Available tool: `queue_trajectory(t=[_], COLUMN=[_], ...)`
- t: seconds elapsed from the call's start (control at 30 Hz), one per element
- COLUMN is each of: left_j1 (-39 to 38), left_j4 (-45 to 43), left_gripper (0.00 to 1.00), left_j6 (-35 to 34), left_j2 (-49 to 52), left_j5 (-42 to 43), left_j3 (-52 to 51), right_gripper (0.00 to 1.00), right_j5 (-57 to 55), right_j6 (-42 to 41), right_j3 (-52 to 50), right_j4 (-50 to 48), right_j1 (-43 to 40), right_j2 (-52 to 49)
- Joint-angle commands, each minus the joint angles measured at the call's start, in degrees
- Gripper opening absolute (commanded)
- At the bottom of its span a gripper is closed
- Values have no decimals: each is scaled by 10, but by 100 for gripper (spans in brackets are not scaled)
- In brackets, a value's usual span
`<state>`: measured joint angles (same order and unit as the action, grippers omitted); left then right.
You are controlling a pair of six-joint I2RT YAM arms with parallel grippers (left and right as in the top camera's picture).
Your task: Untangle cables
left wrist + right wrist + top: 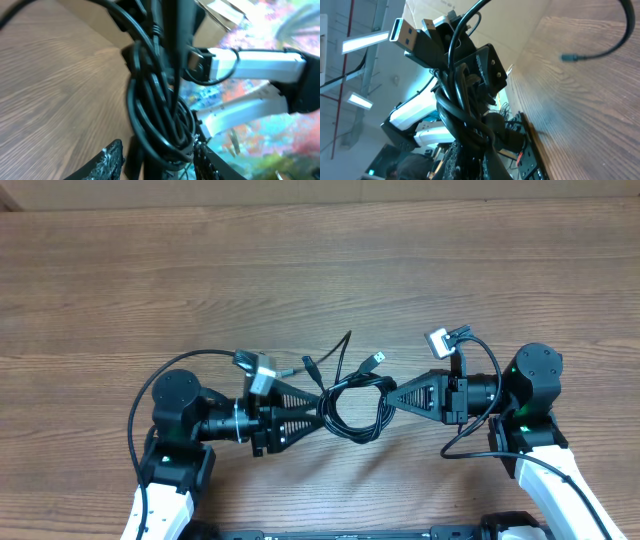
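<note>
At frame centre, between both grippers: tangled bundle of thin black cables (pixel 356 412). Right gripper (pixel 393 394) clamped shut on bundle's right side. Left gripper (pixel 318 413) at bundle's left side, cables between fingers (pixel 112 159); grasp indeterminate. Underneath: brown wood-grain table (pixel 150 260).

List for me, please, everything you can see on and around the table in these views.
cables: one tangled bundle, black, table centre between the grippers; loose ends fan out on the far side.
USB plugs: two, silver-tipped, on loose ends just beyond the bundle.
table: one, brown wood grain, under everything.
left gripper: one, black, tip at the bundle's left edge.
right gripper: one, black, shut on the bundle's right side.
</note>
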<state>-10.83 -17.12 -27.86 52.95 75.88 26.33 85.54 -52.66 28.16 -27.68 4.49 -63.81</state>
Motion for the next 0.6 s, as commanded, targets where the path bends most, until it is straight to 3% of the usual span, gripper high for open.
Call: queue_trajectory(t=[0.0,0.37,0.43,0.53,0.57], left_j1=[-14,-62,-73,-83,-83], left_j4=[2,2,2,2,2], left_gripper=[44,34,27,5,4], left_j6=[37,36,37,37,37], left_j2=[-2,-1,-1,-1,-1], left_j5=[19,-67,-88,-102,-102], left_j3=[0,0,0,0,0], right_gripper=[4,4,4,4,4], right_j5=[25,37,37,37,37], right_j6=[-12,-14,-14,-14,-14], right_j3=[7,7,7,7,7], right_j4=[-3,-2,0,-1,-1], right_j1=[-1,0,0,0,0], right_j2=[5,5,5,5,5])
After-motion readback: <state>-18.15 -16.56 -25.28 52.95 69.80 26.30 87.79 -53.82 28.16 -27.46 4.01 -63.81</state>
